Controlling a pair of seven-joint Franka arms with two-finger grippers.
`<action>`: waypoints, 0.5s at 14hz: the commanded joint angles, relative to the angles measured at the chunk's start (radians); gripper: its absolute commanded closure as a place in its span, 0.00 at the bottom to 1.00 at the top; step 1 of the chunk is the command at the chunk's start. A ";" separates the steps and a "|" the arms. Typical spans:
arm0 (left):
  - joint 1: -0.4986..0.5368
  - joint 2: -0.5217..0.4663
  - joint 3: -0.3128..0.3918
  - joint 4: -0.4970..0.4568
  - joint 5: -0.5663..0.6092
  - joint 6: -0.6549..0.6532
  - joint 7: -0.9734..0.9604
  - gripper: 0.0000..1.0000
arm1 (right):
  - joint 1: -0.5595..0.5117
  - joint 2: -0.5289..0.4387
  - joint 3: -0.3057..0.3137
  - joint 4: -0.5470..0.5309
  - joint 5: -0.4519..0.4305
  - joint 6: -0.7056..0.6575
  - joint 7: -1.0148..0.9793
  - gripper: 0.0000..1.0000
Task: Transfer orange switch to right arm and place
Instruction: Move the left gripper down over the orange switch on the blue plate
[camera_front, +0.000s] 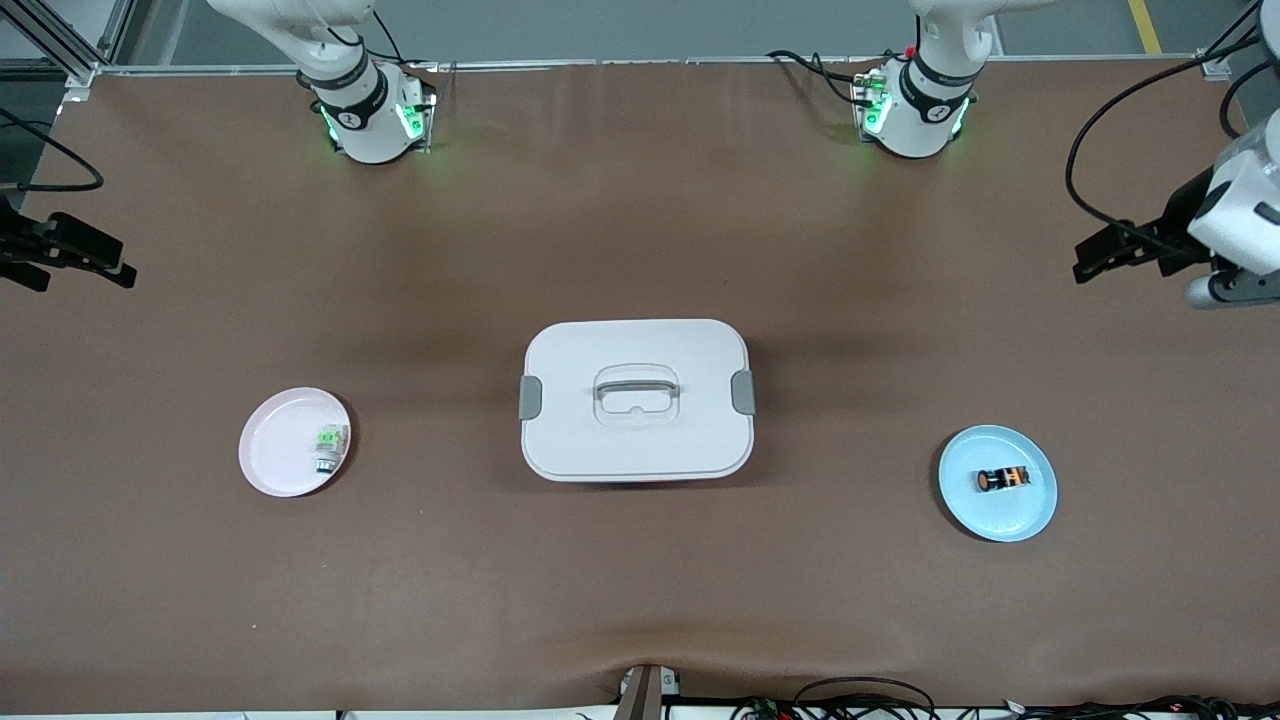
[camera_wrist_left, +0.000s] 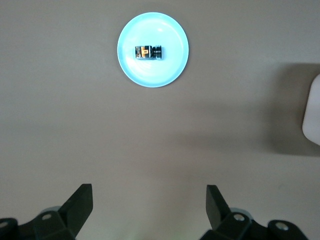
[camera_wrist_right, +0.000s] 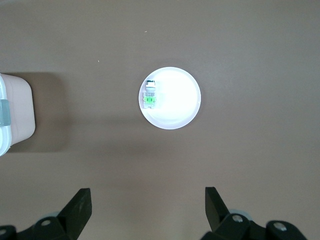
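Note:
The orange switch (camera_front: 1002, 480), a tiny black barrel with orange marks, lies on its side on a light blue plate (camera_front: 990, 518) toward the left arm's end of the table. It also shows in the left wrist view (camera_wrist_left: 148, 52) on that plate (camera_wrist_left: 150, 76). My left gripper (camera_front: 1092, 260) hangs open and empty above the table at that end, well apart from the plate; its open jaws show in the left wrist view (camera_wrist_left: 149, 200). My right gripper (camera_front: 118, 266) hangs open and empty above the right arm's end of the table (camera_wrist_right: 148, 200).
A white lidded box (camera_front: 636, 440) with a grey handle and grey clips stands mid-table; its edge shows in both wrist views (camera_wrist_left: 312, 115) (camera_wrist_right: 15, 115). A pink plate (camera_front: 272, 460) (camera_wrist_right: 177, 102) toward the right arm's end holds a small green-and-silver part (camera_front: 330, 446) (camera_wrist_right: 150, 94).

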 joint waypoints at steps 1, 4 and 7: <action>0.015 -0.019 0.000 -0.102 0.010 0.128 0.005 0.00 | 0.003 -0.018 0.000 -0.008 0.004 -0.015 0.010 0.00; 0.016 0.010 0.000 -0.159 0.010 0.217 0.005 0.00 | 0.004 -0.018 0.003 -0.007 0.004 -0.025 0.011 0.00; 0.015 0.059 0.000 -0.171 0.010 0.265 0.005 0.00 | 0.003 -0.018 0.002 -0.007 0.004 -0.041 0.013 0.00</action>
